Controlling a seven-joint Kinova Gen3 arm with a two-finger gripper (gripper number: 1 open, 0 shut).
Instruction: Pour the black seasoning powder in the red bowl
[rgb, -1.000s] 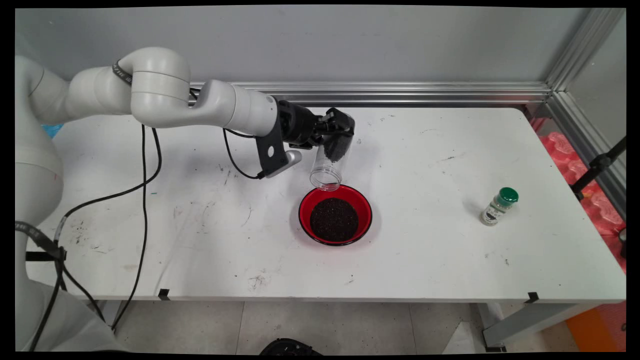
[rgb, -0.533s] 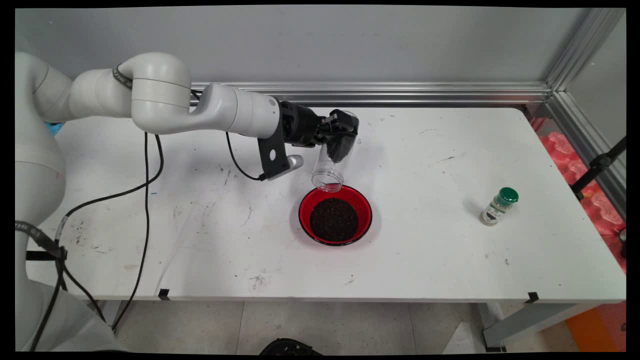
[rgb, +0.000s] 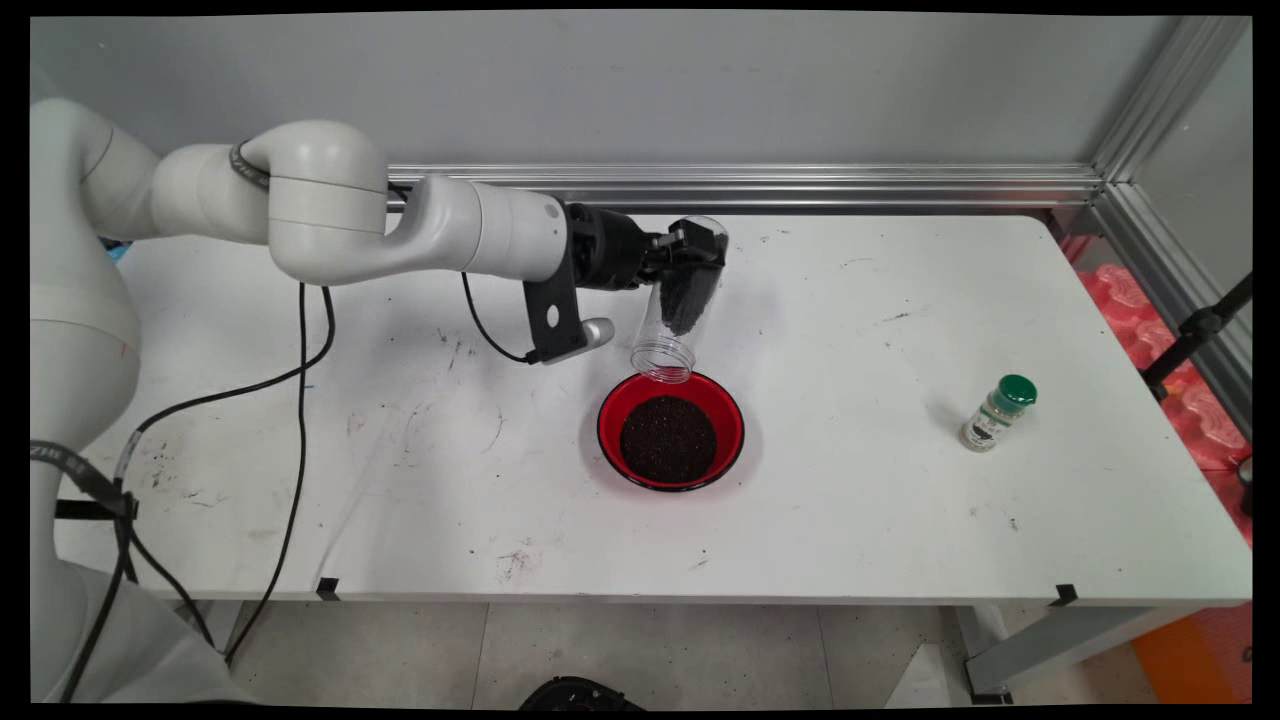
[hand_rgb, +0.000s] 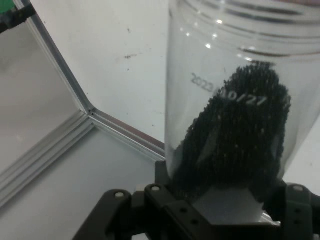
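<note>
- While its fingers clamp the closed end of a clear jar (rgb: 676, 305), the gripper (rgb: 693, 262) hangs above the table (rgb: 860, 520), on the wall side of the red bowl (rgb: 671, 430).
- Tipped mouth-down, the jar has its open rim just over the bowl's far edge; dark grains cling inside near the fingers (hand_rgb: 227, 207), shown close in the hand view (hand_rgb: 235, 145).
- Filling the bowl's middle is a heap of dark grains (rgb: 668, 438).
- Well right of the bowl stands a green-capped bottle (rgb: 997, 412), with bare tabletop between them.
- Left of the bowl, black cables (rgb: 295, 370) droop across the table to its near edge.
- Beyond the bowl, an aluminium rail (rgb: 800, 185) runs along the table's far edge.
</note>
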